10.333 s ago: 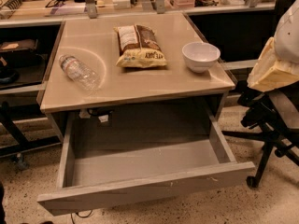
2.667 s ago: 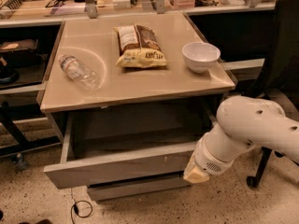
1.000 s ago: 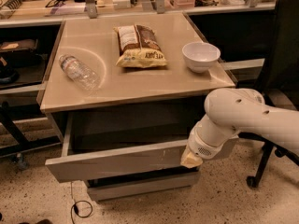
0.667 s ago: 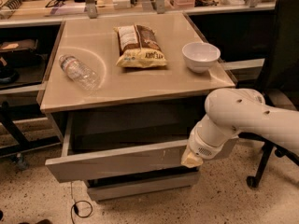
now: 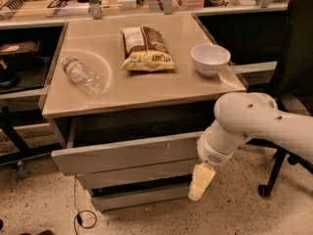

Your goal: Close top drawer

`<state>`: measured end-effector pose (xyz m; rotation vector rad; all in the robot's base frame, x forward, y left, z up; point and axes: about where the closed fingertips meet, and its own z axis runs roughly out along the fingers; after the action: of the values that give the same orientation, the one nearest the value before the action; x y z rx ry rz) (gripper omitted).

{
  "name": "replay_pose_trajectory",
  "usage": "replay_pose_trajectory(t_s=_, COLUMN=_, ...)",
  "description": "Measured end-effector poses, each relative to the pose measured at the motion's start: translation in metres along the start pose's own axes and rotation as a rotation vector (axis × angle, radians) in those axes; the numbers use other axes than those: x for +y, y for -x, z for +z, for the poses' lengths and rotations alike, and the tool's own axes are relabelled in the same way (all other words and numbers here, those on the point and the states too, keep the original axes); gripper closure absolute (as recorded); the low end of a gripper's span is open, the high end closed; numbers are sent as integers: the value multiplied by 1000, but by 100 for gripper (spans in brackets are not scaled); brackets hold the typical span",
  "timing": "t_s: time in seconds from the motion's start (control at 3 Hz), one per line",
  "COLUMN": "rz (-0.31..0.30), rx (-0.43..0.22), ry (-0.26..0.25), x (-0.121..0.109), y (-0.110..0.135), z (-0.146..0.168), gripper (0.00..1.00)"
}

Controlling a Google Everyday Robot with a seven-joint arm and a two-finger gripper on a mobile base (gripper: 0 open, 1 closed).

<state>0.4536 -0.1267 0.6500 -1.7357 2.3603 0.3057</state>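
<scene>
Fingers point(image 5: 197, 190) of the cream gripper point(image 5: 201, 181) are wide open, empty, low beside the right end of the wide grey top drawer point(image 5: 127, 153); an off-centre push could skew and jam it.

- The top drawer point(image 5: 127, 153) sits at centre frame, its front standing slightly out from the cabinet, with a dark gap above it.
- The gripper point(image 5: 201, 181) hangs at lower right of centre, just below the drawer front's right end.
- The white arm point(image 5: 254, 124) enters from the right edge.
- On the tabletop point(image 5: 161, 84) lie a plastic bottle point(image 5: 83, 76) at left, a chip bag point(image 5: 145, 49) in the middle and a white bowl point(image 5: 210, 58) at right.
- Two narrower drawer fronts point(image 5: 139, 174) sit beneath.
</scene>
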Motion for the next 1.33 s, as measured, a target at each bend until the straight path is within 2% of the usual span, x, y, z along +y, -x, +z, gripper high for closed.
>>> replay_pose_trajectory(t_s=0.33, rz=0, rx=0, ry=0, x=0, y=0, z=0, gripper=0)
replay_pose_trajectory(t_s=0.67, rz=0, rx=0, ry=0, x=0, y=0, z=0, gripper=19)
replay_pose_trajectory(t_s=1.33, rz=0, rx=0, ry=0, x=0, y=0, z=0, gripper=65)
